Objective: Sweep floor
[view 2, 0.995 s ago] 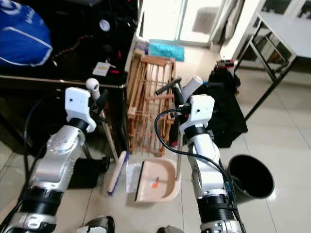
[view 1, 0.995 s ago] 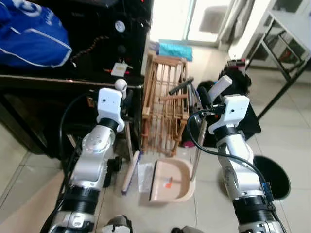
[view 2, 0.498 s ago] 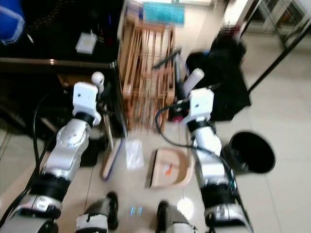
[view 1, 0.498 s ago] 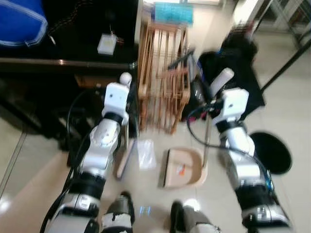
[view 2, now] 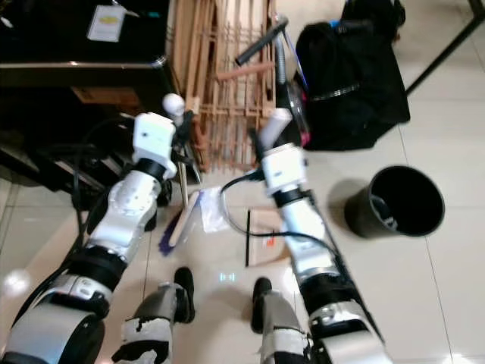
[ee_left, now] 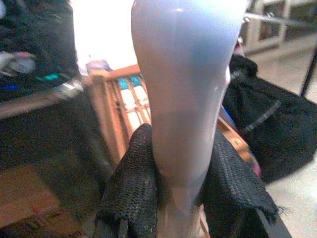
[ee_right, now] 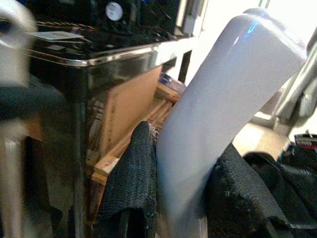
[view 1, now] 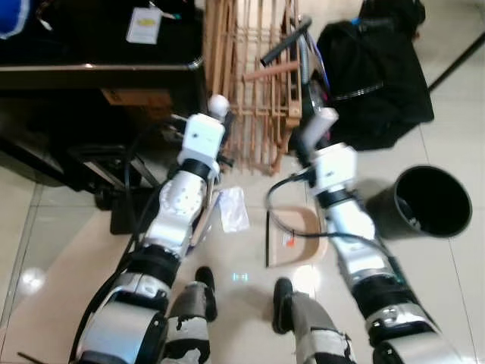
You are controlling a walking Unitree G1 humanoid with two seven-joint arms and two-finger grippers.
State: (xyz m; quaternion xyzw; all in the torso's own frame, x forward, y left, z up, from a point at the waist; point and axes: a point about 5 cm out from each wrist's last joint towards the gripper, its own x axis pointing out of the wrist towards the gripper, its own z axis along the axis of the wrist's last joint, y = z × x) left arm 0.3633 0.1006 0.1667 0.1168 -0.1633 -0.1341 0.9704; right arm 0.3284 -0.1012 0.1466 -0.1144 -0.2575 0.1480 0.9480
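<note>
The broom (view 2: 180,221) is in the lower middle of the head views: its brush head lies on the tiled floor (view 2: 424,288), just left of a crumpled clear plastic wrapper (view 2: 213,210), and its thin handle goes up to a white knob near the wooden rack (view 2: 220,83). The left hand (ee_left: 181,183) is closed on the pale broom handle (ee_left: 185,84); in the left wrist view the two black fingers (ee_left: 136,183) press on both sides of it. Just right of the wrapper the beige dustpan (view 2: 265,241) stands on the floor, with a small orange piece inside it. The right hand (ee_right: 185,193) is closed on the white grip of the dustpan handle (ee_right: 223,104), with its black fingers on each side of the grip. The robot's own two feet (view 2: 176,292) are low in the frame, just below the broom and the dustpan. To the right a black round bin (view 2: 395,202) stands apart from the dustpan. In the upper right a black bag (view 2: 348,72) lies beside the rack. A dark desk (view 2: 76,68) fills the upper left, and a white card (view 2: 106,21) lies on it; its writing is too small to read.
</note>
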